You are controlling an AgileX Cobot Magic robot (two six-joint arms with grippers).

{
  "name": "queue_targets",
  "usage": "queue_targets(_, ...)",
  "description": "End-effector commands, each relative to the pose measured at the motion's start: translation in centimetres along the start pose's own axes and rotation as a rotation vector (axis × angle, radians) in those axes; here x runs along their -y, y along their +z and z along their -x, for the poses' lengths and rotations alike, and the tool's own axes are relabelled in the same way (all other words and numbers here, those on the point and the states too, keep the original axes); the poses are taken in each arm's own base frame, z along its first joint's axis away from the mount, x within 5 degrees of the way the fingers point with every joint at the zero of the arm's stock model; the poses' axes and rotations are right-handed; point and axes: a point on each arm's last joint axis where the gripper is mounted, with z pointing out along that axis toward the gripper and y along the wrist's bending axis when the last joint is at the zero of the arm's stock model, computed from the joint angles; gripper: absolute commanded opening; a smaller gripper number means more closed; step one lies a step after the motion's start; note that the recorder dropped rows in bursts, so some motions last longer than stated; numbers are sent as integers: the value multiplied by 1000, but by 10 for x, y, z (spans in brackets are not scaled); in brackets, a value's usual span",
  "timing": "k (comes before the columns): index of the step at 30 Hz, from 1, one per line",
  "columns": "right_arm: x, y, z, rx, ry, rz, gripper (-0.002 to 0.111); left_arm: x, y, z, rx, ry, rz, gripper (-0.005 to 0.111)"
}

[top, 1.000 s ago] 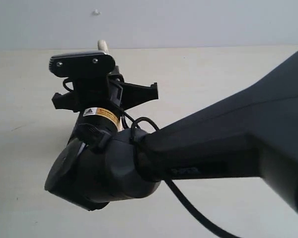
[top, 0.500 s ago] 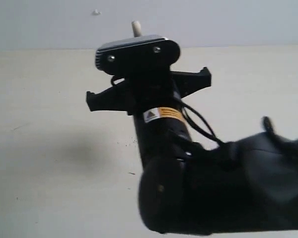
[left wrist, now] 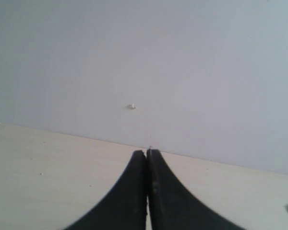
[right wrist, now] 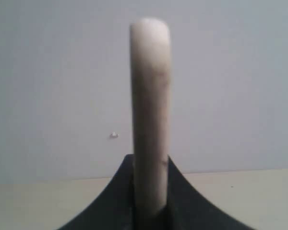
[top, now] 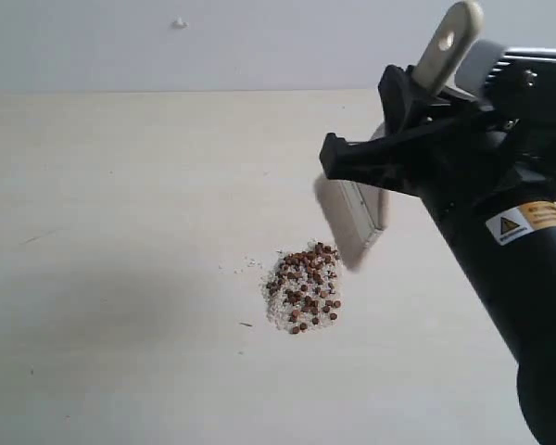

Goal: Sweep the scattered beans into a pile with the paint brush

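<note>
The beans lie as one compact pile of reddish-brown pellets and whitish crumbs on the pale table. My right gripper is shut on the paint brush handle. The silver band and blurred cream bristles hang just above and to the right of the pile. In the right wrist view the handle stands up between the shut fingers of the gripper. My left gripper is shut on nothing above bare table, and it does not show in the exterior view.
A few stray crumbs lie left of the pile. My right arm fills the right side of the exterior view. A small white mark sits on the grey wall behind the table.
My right arm has swung from the left-centre to the right of the exterior view, uncovering the pile. The brush now hangs tilted beside the pile.
</note>
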Motion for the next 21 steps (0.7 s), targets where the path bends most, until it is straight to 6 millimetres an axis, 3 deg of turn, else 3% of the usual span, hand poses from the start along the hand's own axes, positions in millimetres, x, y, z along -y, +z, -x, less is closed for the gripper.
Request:
queue_targets(1, -20, 18, -8, 9, 43, 46, 0, 0, -1, -1, 0, 3, -8, 0)
queue_targets(7, -50, 62, -35, -5, 212, -65, 0, 0, -1, -1, 0, 6, -8, 0)
queue_targets(13, -77, 102, -73, -55, 315, -201, 0, 0, -1, -1, 0, 8, -8, 0)
queue_targets(21, -83, 118, -124, -195, 245, -342, 0, 0, -1, -1, 0, 8, -8, 0)
